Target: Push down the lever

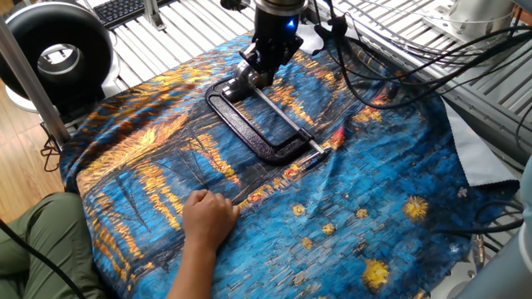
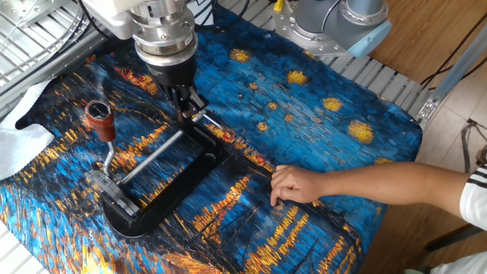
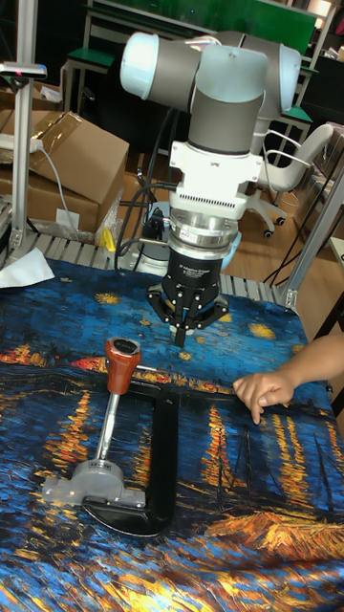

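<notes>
Lever (image 2: 103, 131) w/ reddish-brown tip stands tilted at one end of black clamp frame (image 2: 171, 198), which lies flat mid-cloth on the painted blue-orange cloth (image 2: 319, 99) covering the bench. Silver rod (image 2: 152, 157) runs along the frame's opening. Gripper (image 2: 187, 103) hovers well above frame's other end, fingers close together, nothing between them. Person's hand (image 2: 293, 184) rests on cloth nr frame, toward the bench edge.

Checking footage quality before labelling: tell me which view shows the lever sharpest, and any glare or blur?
Tall fixed view: lever sharp, gripper crisp. Other fixed view: lever clear, cloth slightly shiny. One fixed view: lever hidden behind the gripper; no notable blur.
</notes>
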Available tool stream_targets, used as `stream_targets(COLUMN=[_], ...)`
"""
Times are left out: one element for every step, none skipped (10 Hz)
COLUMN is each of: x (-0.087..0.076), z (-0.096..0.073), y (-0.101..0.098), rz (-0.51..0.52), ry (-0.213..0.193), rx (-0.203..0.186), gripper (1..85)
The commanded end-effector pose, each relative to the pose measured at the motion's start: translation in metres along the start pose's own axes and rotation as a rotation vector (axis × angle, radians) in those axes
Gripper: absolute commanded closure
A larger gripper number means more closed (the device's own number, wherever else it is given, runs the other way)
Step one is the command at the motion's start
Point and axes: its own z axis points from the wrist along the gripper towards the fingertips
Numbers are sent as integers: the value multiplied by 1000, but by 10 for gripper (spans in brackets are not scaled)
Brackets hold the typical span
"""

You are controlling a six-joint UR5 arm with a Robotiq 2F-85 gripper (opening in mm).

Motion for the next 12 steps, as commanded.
stream_targets(x=[2,-12,-26,-36,-46,-51,-47,-43,-45,-52,-58,-68], z=[-3,-6,-5,-2,2,7,8,8,8,8,8,8], y=[5,12,15,15,19,20,21,25,24,16,16,18], rz=[-28,-36,-44,-63,-70,-71,-71,-75,-44,12,62,82], ry=[40,69,66,55,41,42,58,72,66,38,12,-26], rx=[-11,-9,20,42,42,48,48,32,36,66,67,59], gripper=[847,847,847,847,847,847,847,847,847,847,847,847])
